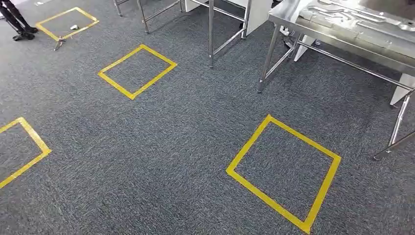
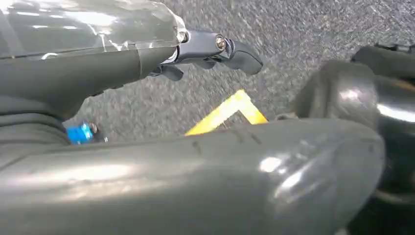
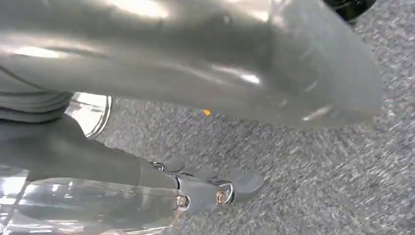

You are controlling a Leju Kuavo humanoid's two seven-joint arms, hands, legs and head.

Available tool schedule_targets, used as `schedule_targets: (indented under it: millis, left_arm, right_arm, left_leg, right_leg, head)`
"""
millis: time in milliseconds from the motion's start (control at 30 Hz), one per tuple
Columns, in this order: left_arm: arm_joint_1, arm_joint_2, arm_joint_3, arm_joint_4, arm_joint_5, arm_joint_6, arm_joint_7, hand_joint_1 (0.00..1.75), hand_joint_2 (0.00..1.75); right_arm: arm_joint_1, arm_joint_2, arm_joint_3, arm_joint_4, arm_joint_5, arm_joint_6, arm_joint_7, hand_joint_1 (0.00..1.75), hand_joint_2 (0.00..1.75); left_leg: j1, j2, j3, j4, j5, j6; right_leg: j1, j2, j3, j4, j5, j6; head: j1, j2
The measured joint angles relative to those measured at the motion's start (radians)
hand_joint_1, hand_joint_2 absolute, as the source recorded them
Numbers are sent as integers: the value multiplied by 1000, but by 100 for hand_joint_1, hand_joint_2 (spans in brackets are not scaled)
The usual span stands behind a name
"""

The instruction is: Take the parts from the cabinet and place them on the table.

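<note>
Starting at the left, the carpet [image 1: 186, 147] is grey with yellow tape squares [image 1: 137, 71] marked on it, one cut off at the left edge, one far back and a big one [image 1: 284, 171] closer in on the right. Something dark stands in the far left corner, too small to make out. Bare steel frame legs [image 1: 210, 34] run across the back, and the steel tabletop [image 1: 342, 36] sits in the far right corner. The only parts [image 1: 342, 14] on show are already on it: flat, shiny metal pieces lying with their long sides along the tabletop's length. Both arms hang low over the carpet. The left hand [image 2: 147, 63] looks released, with its dark fingers [image 2: 235, 51] stretched out straight, the fat thumb well apart from them, and just carpet and a corner of yellow tape in the gap. The right hand [image 3: 147, 176] is the same, fingers [image 3: 244, 183] out flat and nothing in it. So he's carrying nothing, and the tabletop is ahead and off to his right, which makes the right hand the nearer one. With both hands loose, the next job is probably a trip to the cabinet, and that likely means turning away from here. The carpet looks flat, and the table legs [image 1: 266, 63] are the only things close enough to clip.
</note>
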Motion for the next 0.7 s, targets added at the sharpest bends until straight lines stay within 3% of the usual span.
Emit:
schedule_targets:
  millis: [33, 67, 133, 167, 200, 233, 267, 300, 333, 367, 467, 500, 533, 567, 633, 667, 700]
  left_arm:
    - [-1, 0, 0, 0, -2, 2, -3, 0, 0]
    - [-5, 0, 0, 0, -13, 4, -2, 0, 0]
    - [-10, 0, 1, 0, -11, 6, -1, 0, 0]
    - [-8, 0, 1, 0, -11, 8, -3, 0, 0]
    - [-5, 3, 1, 0, -11, 8, -5, 0, 0]
    - [-4, 9, 0, 0, -13, 8, -8, 0, 0]
    - [-4, 13, 0, 0, -11, 8, -9, 0, 0]
    - [-5, 18, 0, 0, -11, 8, -11, 0, 0]
    - [-9, 22, 0, 0, -11, 8, -15, 0, 0]
    - [-13, 28, 0, 0, -11, 8, -16, 0, 0]
    - [-3, 42, 0, 2, -8, 8, -19, 0, 0]
    - [-2, 43, 0, 2, -11, 8, -19, 0, 0]
    - [-3, 44, 0, 2, -10, 9, -20, 0, 0]
    - [-7, 46, 0, 3, -11, 9, -19, 0, 0]
    - [-14, 48, -2, 3, -11, 10, -18, 0, 0]
    - [-13, 49, -3, 3, -10, 10, -17, 0, 0]
    - [-11, 49, -4, 3, -8, 10, -16, 0, 0]
  right_arm:
    - [3, 0, 0, 0, 0, 0, 0, 0, 0]
    - [4, 0, 0, 0, 0, 0, 0, 0, 0]
    - [6, 1, 0, 0, 0, 2, 1, 0, 0]
    - [6, 2, 0, 0, -1, 2, 1, 0, 0]
    - [5, 6, 0, 0, -4, -1, 1, 0, 0]
    - [4, 13, -1, 0, -6, -2, 1, 0, 0]
    - [3, 18, -1, 0, -6, -3, 1, 0, 0]
    - [3, 23, -1, 1, -6, -3, 1, 0, 0]
    - [4, 27, -1, 1, -6, -3, 2, 0, 0]
    - [5, 31, -1, 2, -7, -3, 3, 0, 0]
    - [-4, 41, -1, 2, -15, -2, 4, 0, 0]
    - [-4, 42, -2, 2, -17, -3, 6, 0, 0]
    - [-3, 43, -2, 2, -18, -3, 8, 0, 0]
    - [-1, 45, -2, 2, -19, -3, 8, 0, 0]
    - [4, 46, -3, 5, -24, -3, 9, 0, 0]
    - [5, 48, -3, 5, -24, -3, 10, 0, 0]
    - [6, 49, -4, 5, -26, -3, 11, 0, 0]
  left_leg:
    - [-4, 52, -19, 39, -31, -3]
    - [-3, 80, -51, 108, -71, -5]
    - [-2, 99, -120, 262, -137, -12]
    - [-1, 101, -133, 300, -144, -15]
    - [-1, 104, -123, 288, -129, -16]
    - [-1, 109, -91, 231, -96, -16]
    - [-1, 120, -41, 141, -55, -14]
    - [-3, 153, 11, 52, -23, -10]
    - [-8, 206, 41, -4, -26, -5]
    - [-14, 191, 41, -10, -21, 8]
    - [-17, 160, 27, -13, -15, 20]
    - [-7, 152, 36, -24, -7, 29]
    - [-8, 143, 35, -25, -5, 33]
    - [-8, 134, 32, -25, -2, 39]
    - [-9, 108, 26, -24, 0, 42]
    - [-10, 94, 25, -22, 1, 41]
    - [-10, 81, 25, -21, 1, 41]
  right_leg:
    - [1, -10, 0, -3, 1, -7]
    - [4, -26, 0, -3, 1, -11]
    - [10, -57, -1, -3, -1, -14]
    - [11, -72, -2, -2, -2, -15]
    - [12, -85, -1, -1, -3, -15]
    - [12, -98, -1, -1, -4, -14]
    - [13, -110, 1, 0, -5, -12]
    - [14, -121, 6, 1, -8, -9]
    - [19, -131, 8, 2, -11, -5]
    - [24, -139, 6, 6, -15, 1]
    - [24, -169, 10, 4, -14, 12]
    - [19, -146, 8, 10, -24, 21]
    - [16, -91, -1, 36, -48, 25]
    - [14, -58, -27, 96, -88, 25]
    - [12, -38, -107, 268, -166, 27]
    - [12, -36, -134, 321, -177, 27]
    - [12, -36, -136, 322, -160, 27]
  head:
    - [0, 0]
    - [0, 0]
    - [0, 0]
    - [0, 0]
    - [0, 0]
    - [0, 0]
    - [0, 0]
    - [0, 0]
    - [0, 0]
    - [0, 0]
    - [0, 0]
    - [0, 0]
    - [0, 0]
    - [0, 0]
    - [0, 0]
    - [0, 0]
    - [0, 0]
